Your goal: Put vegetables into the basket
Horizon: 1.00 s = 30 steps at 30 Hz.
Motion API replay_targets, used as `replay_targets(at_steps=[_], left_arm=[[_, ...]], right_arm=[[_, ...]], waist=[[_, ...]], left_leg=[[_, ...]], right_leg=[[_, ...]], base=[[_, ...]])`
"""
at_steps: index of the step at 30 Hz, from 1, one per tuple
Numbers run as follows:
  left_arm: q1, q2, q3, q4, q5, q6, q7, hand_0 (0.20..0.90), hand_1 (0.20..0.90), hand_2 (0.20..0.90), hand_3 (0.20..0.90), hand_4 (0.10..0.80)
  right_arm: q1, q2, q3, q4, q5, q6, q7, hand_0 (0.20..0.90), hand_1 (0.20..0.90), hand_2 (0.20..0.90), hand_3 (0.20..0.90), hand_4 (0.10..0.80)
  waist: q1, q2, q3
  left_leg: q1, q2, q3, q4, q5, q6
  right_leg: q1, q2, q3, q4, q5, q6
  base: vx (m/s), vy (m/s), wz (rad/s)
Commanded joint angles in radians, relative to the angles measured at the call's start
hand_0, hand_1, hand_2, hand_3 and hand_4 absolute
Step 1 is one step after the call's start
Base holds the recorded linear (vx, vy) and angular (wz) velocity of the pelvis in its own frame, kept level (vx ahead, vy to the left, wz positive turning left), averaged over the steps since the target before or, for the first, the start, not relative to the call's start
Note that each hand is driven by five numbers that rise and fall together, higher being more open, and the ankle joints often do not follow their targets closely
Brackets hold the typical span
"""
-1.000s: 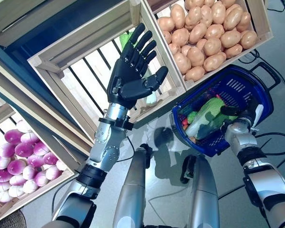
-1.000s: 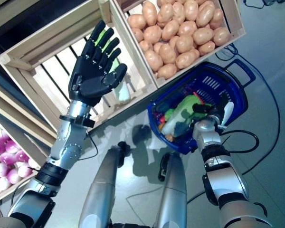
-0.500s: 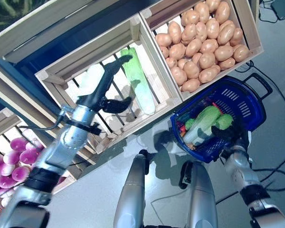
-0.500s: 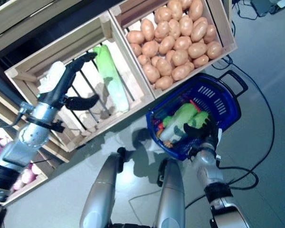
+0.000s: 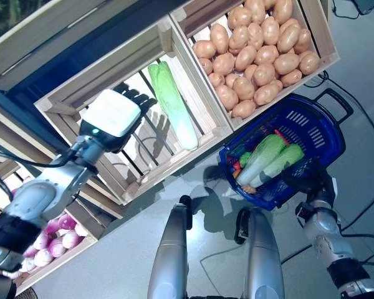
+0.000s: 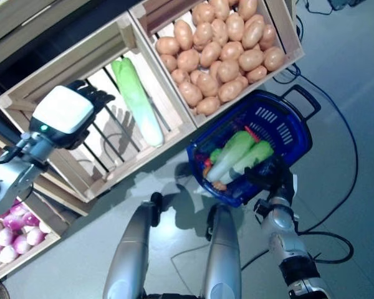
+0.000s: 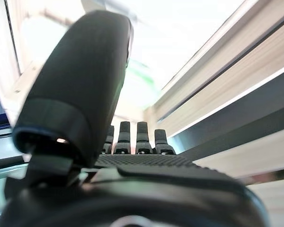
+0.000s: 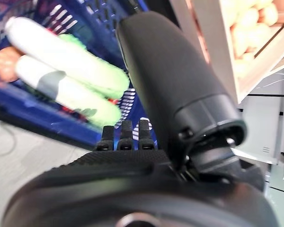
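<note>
The blue basket (image 5: 306, 122) stands on the floor at the right. In it lie two long green-and-white cabbages (image 5: 262, 156) over some red and orange vegetables. My right hand (image 5: 311, 181) is at the basket's near rim, fingers straight and empty; its wrist view shows the cabbages (image 8: 71, 53) past its fingers (image 8: 126, 135). My left hand (image 5: 113, 117), back up, reaches into a slatted wooden crate (image 5: 134, 169) with straight fingers (image 7: 132, 136). A long green-and-white cabbage (image 5: 173, 109) lies in that crate, just right of the fingers and apart from them.
The wooden stand runs across the top of the view, with a crate of potatoes (image 5: 257, 55) above the basket and a lower crate of purple-white bulbs (image 5: 45, 248) at the left. A dark cable (image 5: 368, 205) lies on the grey floor by the basket.
My left hand has turned from palm up to back up and moved down into the slatted crate. My right hand has drawn back from over the basket to its near rim. The camera shifted.
</note>
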Motion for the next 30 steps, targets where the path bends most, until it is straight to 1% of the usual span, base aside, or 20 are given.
replay_targets(at_steps=[1, 2, 3, 4, 6, 7, 11, 15, 18, 22, 25, 28, 30], left_arm=[[-0.135, -0.022, 0.037, 0.103, 0.031, 0.058, 0.308, 0.9, 0.9, 0.9, 0.9, 0.8], [-0.142, -0.031, 0.028, 0.125, 0.034, 0.049, 0.334, 0.9, 0.9, 0.9, 0.9, 0.8], [-0.162, -0.056, 0.008, 0.18, 0.048, 0.035, 0.408, 0.9, 0.9, 0.9, 0.9, 0.8], [-0.168, -0.066, 0.0, 0.2, 0.049, 0.033, 0.427, 0.9, 0.9, 0.9, 0.9, 0.8], [-0.214, -0.108, -0.046, 0.286, 0.066, 0.01, 0.507, 0.9, 0.9, 0.9, 0.9, 0.8], [-0.219, -0.114, -0.049, 0.294, 0.068, 0.01, 0.509, 0.9, 0.9, 0.9, 0.9, 0.8], [-0.271, -0.161, -0.09, 0.353, 0.049, 0.013, 0.459, 0.9, 0.9, 0.9, 0.9, 0.8], [-0.322, -0.185, -0.132, 0.415, 0.036, 0.007, 0.407, 0.9, 0.9, 0.9, 0.9, 0.8], [-0.349, -0.194, -0.161, 0.45, 0.059, 0.005, 0.363, 0.9, 0.9, 0.9, 0.9, 0.8], [-0.368, -0.205, -0.193, 0.496, 0.085, -0.008, 0.335, 0.9, 0.9, 0.9, 0.9, 0.8], [-0.385, -0.211, -0.213, 0.533, 0.095, -0.02, 0.324, 0.9, 0.9, 0.9, 0.9, 0.8], [-0.403, -0.218, -0.232, 0.562, 0.057, -0.021, 0.287, 0.9, 0.9, 0.9, 0.9, 0.8], [-0.401, -0.224, -0.234, 0.576, 0.06, -0.018, 0.265, 0.9, 0.9, 0.9, 0.9, 0.8]], right_arm=[[-0.053, -0.054, -0.016, -0.078, 0.007, -0.12, 0.011, 0.9, 0.9, 0.9, 0.9, 0.8], [-0.054, -0.053, -0.014, -0.079, 0.005, -0.119, 0.01, 0.9, 0.9, 0.9, 0.9, 0.8], [-0.064, -0.048, -0.007, -0.078, 0.003, -0.115, 0.008, 0.9, 0.9, 0.9, 0.9, 0.8], [-0.067, -0.046, -0.004, -0.077, 0.003, -0.114, 0.008, 0.9, 0.9, 0.9, 0.9, 0.8], [-0.094, -0.035, 0.014, -0.068, -0.008, -0.109, 0.004, 0.9, 0.9, 0.9, 0.9, 0.8], [-0.098, -0.035, 0.016, -0.067, -0.007, -0.109, 0.004, 0.9, 0.9, 0.9, 0.9, 0.8], [-0.132, -0.029, 0.033, -0.07, -0.015, -0.098, -0.002, 0.9, 0.9, 0.9, 0.9, 0.8], [-0.157, -0.026, 0.036, -0.081, -0.035, -0.081, -0.007, 0.9, 0.9, 0.9, 0.9, 0.8], [-0.168, -0.033, 0.033, -0.092, -0.043, -0.088, -0.007, 0.9, 0.9, 0.9, 0.9, 0.8], [-0.181, -0.045, 0.03, -0.099, -0.049, -0.086, -0.007, 0.9, 0.9, 0.9, 0.9, 0.8], [-0.19, -0.053, 0.027, -0.093, -0.054, -0.088, 0.004, 0.9, 0.9, 0.9, 0.9, 0.8], [-0.204, -0.056, 0.024, -0.095, -0.056, -0.087, -0.003, 0.9, 0.9, 0.9, 0.9, 0.8], [-0.204, -0.059, 0.02, -0.1, -0.061, -0.087, -0.005, 0.9, 0.9, 0.9, 0.9, 0.8]], waist=[[-0.023, -0.007, -0.002], [-0.024, -0.009, -0.002], [-0.03, -0.015, -0.002], [-0.032, -0.016, -0.002], [-0.041, -0.023, -0.002], [-0.041, -0.024, -0.002], [-0.054, -0.03, -0.002], [-0.063, -0.033, -0.002], [-0.068, -0.037, -0.002], [-0.074, -0.04, -0.002], [-0.077, -0.041, -0.002], [-0.079, -0.042, -0.002], [-0.078, -0.042, -0.002]], left_leg=[[0.071, 0.001, 0.079, 0.011, -0.091, 0.067], [0.069, 0.002, 0.08, 0.012, -0.09, 0.066], [0.063, 0.006, 0.08, 0.015, -0.087, 0.063], [0.063, 0.006, 0.08, 0.013, -0.086, 0.063], [0.053, 0.009, 0.081, 0.011, -0.08, 0.062], [0.05, 0.01, 0.082, 0.011, -0.079, 0.061], [0.032, 0.014, 0.086, 0.016, -0.078, 0.058], [0.016, 0.023, 0.091, 0.011, -0.071, 0.058], [-0.003, 0.028, 0.097, 0.015, -0.07, 0.059], [-0.016, 0.031, 0.099, 0.019, -0.077, 0.062], [-0.025, 0.034, 0.099, 0.021, -0.072, 0.057], [-0.042, 0.038, 0.1, 0.027, -0.075, 0.057], [-0.05, 0.039, 0.1, 0.028, -0.076, 0.056]], right_leg=[[0.045, 0.039, 0.019, -0.101, 0.129, -0.042], [0.043, 0.039, 0.02, -0.099, 0.129, -0.043], [0.036, 0.043, 0.021, -0.094, 0.129, -0.042], [0.034, 0.044, 0.022, -0.094, 0.13, -0.042], [0.019, 0.051, 0.025, -0.092, 0.135, -0.041], [0.016, 0.051, 0.025, -0.093, 0.136, -0.041], [-0.003, 0.059, 0.028, -0.087, 0.138, -0.038], [-0.023, 0.06, 0.031, -0.084, 0.143, -0.035], [-0.042, 0.063, 0.032, -0.081, 0.145, -0.029], [-0.059, 0.066, 0.032, -0.075, 0.142, -0.024], [-0.063, 0.063, 0.03, -0.078, 0.149, -0.023], [-0.077, 0.063, 0.031, -0.076, 0.148, -0.021], [-0.084, 0.062, 0.03, -0.077, 0.148, -0.02]], base=[[-0.018, 0.013, -0.1], [-0.025, 0.013, -0.13], [-0.027, 0.01, -0.12], [-0.043, 0.018, -0.14], [-0.051, 0.023, -0.07], [-0.052, 0.025, -0.03], [-0.049, 0.031, -0.04], [-0.044, 0.034, -0.04], [-0.07, 0.038, -0.1], [-0.037, 0.023, -0.06], [-0.009, 0.022, -0.05], [0.0, 0.0, 0.0], [0.0, 0.0, 0.0]])
